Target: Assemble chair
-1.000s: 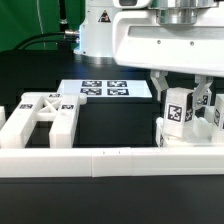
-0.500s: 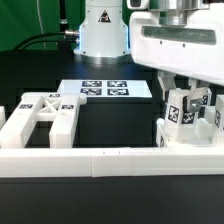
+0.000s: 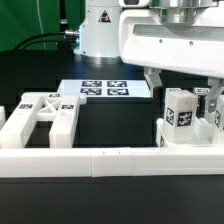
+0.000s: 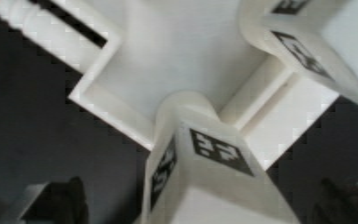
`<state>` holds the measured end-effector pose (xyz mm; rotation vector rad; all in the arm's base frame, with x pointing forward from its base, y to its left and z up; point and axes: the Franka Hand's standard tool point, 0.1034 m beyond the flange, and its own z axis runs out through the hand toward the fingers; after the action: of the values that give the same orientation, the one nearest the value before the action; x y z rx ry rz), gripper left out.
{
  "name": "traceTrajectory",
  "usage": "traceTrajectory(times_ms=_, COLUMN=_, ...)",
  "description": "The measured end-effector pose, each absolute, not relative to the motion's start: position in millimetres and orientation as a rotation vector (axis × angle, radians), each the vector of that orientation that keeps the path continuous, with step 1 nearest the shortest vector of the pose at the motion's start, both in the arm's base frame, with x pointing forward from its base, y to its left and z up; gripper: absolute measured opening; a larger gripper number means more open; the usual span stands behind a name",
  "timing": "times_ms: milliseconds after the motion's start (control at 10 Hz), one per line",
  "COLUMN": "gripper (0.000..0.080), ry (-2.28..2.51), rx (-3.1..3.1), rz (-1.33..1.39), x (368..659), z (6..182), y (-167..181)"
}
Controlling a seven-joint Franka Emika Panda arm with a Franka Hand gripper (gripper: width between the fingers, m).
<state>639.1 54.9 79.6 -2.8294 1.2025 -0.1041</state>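
Observation:
A white chair leg (image 3: 180, 108) with a black-and-white tag stands upright on a white chair panel (image 3: 190, 138) at the exterior view's right. My gripper (image 3: 180, 90) hangs over the leg with a finger on each side. In the wrist view the leg (image 4: 202, 150) rises between the two dark fingers (image 4: 60, 200), with a gap on both sides, so the gripper (image 4: 202, 205) is open and holds nothing. A second tagged leg (image 3: 214, 110) stands to its right and also shows in the wrist view (image 4: 304, 52). The cross-braced frame (image 3: 40, 115) lies at the exterior view's left.
The long low white rail (image 3: 100, 160) runs across the front. The marker board (image 3: 105, 90) lies flat at the back centre, before the robot base (image 3: 100, 30). Black cables trail at the back left.
The hand opened above the leg. The leg's tag now faces more squarely; the leg stays standing on the panel.

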Motion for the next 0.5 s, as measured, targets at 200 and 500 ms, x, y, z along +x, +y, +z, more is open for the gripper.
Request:
traceTrajectory(times_ms=200, gripper=0.0649, ry=0.909, rx=-2.945, rz=-0.115, x=639.3, z=80.2, y=54.3)
traceTrajectory(times_ms=500, gripper=0.0649, ry=0.329, rx=-3.085, rz=-0.133, x=640.2, z=81.6, y=52.7)
